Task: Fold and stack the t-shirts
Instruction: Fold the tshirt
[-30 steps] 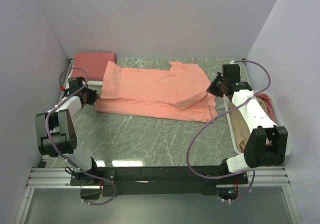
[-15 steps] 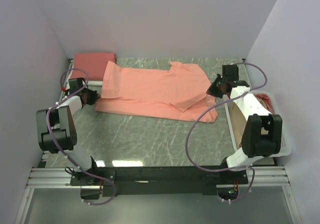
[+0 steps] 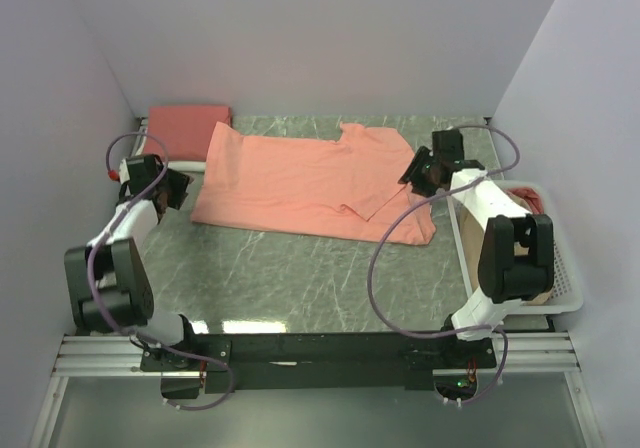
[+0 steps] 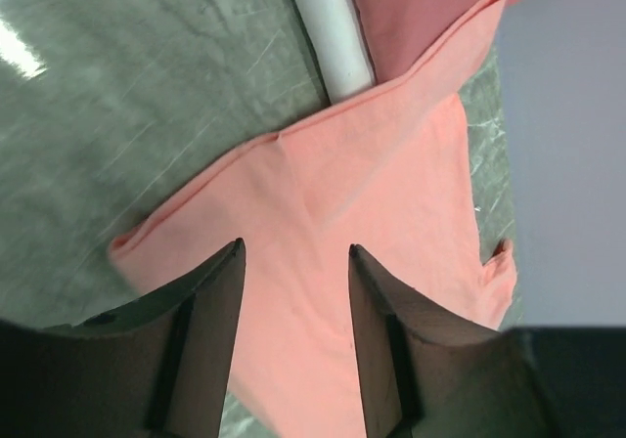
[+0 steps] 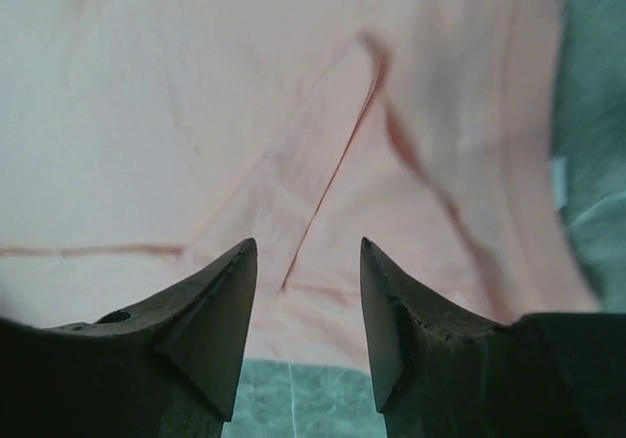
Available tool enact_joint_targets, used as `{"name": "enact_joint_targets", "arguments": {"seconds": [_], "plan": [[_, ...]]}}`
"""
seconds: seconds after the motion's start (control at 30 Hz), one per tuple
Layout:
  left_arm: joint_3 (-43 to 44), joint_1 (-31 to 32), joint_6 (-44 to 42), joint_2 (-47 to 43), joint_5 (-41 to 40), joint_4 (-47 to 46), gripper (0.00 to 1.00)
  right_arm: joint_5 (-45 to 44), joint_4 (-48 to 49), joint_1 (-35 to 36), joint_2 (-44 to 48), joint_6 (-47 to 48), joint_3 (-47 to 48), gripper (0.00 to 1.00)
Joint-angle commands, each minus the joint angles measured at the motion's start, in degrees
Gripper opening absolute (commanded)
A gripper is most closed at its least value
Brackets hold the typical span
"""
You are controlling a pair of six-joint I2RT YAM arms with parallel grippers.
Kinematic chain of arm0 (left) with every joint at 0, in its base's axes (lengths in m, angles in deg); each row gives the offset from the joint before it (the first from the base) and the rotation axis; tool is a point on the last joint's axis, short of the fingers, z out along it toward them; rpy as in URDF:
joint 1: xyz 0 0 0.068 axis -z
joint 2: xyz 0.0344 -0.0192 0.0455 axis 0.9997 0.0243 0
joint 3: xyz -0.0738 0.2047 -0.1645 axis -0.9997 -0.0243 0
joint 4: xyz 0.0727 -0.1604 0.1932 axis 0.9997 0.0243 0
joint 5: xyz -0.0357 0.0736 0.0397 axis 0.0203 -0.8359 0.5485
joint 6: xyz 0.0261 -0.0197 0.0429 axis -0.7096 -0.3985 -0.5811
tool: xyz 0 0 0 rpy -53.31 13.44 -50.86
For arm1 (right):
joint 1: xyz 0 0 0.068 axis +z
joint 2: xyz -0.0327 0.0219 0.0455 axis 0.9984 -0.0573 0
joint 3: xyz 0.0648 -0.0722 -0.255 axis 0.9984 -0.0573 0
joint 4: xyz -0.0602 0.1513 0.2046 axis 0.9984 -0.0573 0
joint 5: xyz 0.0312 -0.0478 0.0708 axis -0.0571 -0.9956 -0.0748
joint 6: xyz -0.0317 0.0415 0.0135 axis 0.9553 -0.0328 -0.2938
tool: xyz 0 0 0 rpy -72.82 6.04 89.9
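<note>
Fabric lies in three places on the grey marbled table (image 3: 300, 268). In the upper left corner of the top view rests a folded salmon shirt (image 3: 187, 128), the start of the stack. Just below it, at the left edge of the frame, the left gripper (image 3: 176, 191) has drawn back a little towards the upper left compared with a second ago. It now stands just beside the left edge of the spread salmon t-shirt (image 3: 290, 178) and does not touch it. In the left wrist view its fingers (image 4: 210, 291) are apart with nothing between them, and the corner of the shirt shows just beyond them. The spread shirt fills the middle of the frame and lies flat, with one flap right of centre turned in over the body. The right gripper (image 3: 410, 174) has come down a little above this flap, near the shirt's right edge, and its elbow is still over the white basket (image 3: 565, 288) at the right edge. The right wrist view shows its fingers (image 5: 220, 301) also apart and empty, above the crease of the flap. A pink garment (image 3: 533, 204) waits in the basket. I judge that the shirt itself has hardly changed, so the folding is at an early step. Both arms seem to be taking new positions for the next grasp.
</note>
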Motion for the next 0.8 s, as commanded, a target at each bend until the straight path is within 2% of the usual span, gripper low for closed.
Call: {"name": "enact_joint_targets", "arguments": {"seconds": [0.0, 0.1, 0.27, 0.43, 0.67, 0.77], "plan": [[-5.4, 0.4, 1.8, -8.7, -3.9, 1.2, 0.51, -1.8, 3.4, 5.7, 5.4, -1.5, -6.5, 0.53], [-9.8, 1.7, 2.6, -12.2, -3.9, -0.1, 0.5, -2.5, 6.8, 9.3, 5.8, -3.3, -10.8, 0.52], [-12.4, 3.4, 3.1, -12.6, -3.4, -2.1, 0.49, -2.6, 8.7, 14.1, 1.0, -5.8, -10.7, 0.52], [-12.5, 5.1, 2.2, -11.3, -3.1, -2.7, 0.48, -2.0, 12.6, 14.6, -2.3, -8.4, -11.8, 0.51], [-12.5, 5.1, 2.0, -10.0, -2.5, -3.3, 0.47, -1.8, 13.2, 14.9, -5.8, -9.8, -10.1, 0.49], [-12.6, 5.2, 2.0, -10.3, -2.1, -3.7, 0.46, -1.8, 13.2, 15.3, -6.3, -10.3, -9.6, 0.42]]}}
